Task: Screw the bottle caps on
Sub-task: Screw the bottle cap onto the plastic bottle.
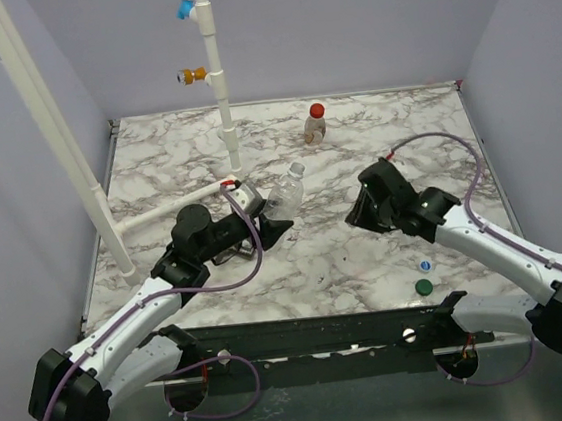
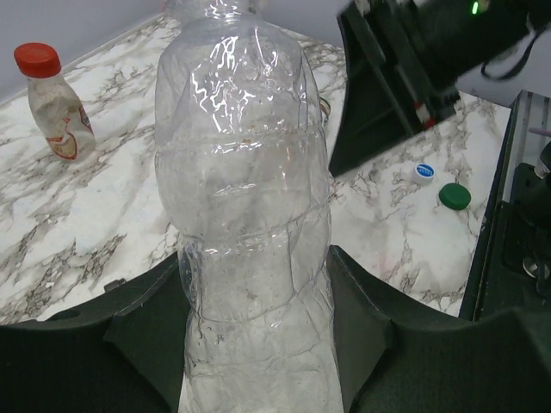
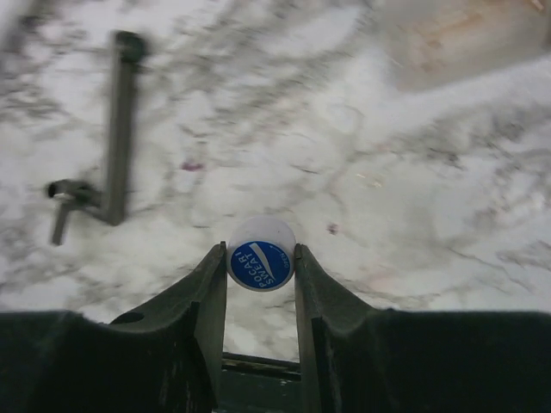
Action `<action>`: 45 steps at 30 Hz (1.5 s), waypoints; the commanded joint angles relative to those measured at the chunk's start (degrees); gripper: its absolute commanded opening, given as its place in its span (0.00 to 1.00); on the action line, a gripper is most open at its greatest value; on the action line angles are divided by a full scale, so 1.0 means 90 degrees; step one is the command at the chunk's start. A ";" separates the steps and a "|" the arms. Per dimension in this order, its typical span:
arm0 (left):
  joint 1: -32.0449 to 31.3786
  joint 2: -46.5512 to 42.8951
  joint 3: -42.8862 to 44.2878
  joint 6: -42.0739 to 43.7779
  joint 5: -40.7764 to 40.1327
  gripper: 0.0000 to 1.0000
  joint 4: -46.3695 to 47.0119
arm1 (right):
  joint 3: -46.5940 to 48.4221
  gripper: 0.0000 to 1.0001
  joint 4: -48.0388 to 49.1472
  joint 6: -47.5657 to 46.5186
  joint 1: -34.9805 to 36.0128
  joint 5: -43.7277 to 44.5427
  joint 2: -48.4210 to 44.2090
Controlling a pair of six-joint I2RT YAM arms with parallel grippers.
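Observation:
My left gripper [image 1: 270,222] is shut on the lower body of a clear, label-free bottle [image 1: 286,192], which it holds tilted with the neck pointing away; in the left wrist view the bottle [image 2: 245,215] fills the middle between both fingers. My right gripper [image 3: 261,258] is shut on a white-and-blue cap [image 3: 261,255], blue face toward the camera, above the blurred marble. In the top view the right gripper [image 1: 361,207] hangs just right of the bottle. A second bottle [image 1: 315,126] with a red cap [image 1: 317,110] stands at the back. A white-and-blue cap [image 1: 426,266] and a green cap [image 1: 424,286] lie near the front right.
An upright white pipe [image 1: 218,86] with an orange fitting [image 1: 192,76] and a blue fitting [image 1: 186,1] rises at the back left. A slanted white pipe [image 1: 51,124] runs along the left side. A black rail [image 1: 324,332] borders the table's near edge.

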 commanded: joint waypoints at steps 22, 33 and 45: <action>-0.0702 -0.0946 -0.0761 0.1992 -0.0687 0.01 -0.0025 | 0.3067 0.19 0.0319 -0.2627 -0.1360 -0.6786 0.0428; -0.0962 -0.0706 -0.0596 0.2328 -0.0789 0.01 -0.0021 | 0.2883 0.19 0.0385 -0.2701 -0.1361 -0.7004 0.0577; -0.1066 -0.0517 -0.0476 0.2502 -0.0765 0.01 -0.0024 | 0.2775 0.18 0.0199 -0.2859 -0.1360 -0.6806 0.0753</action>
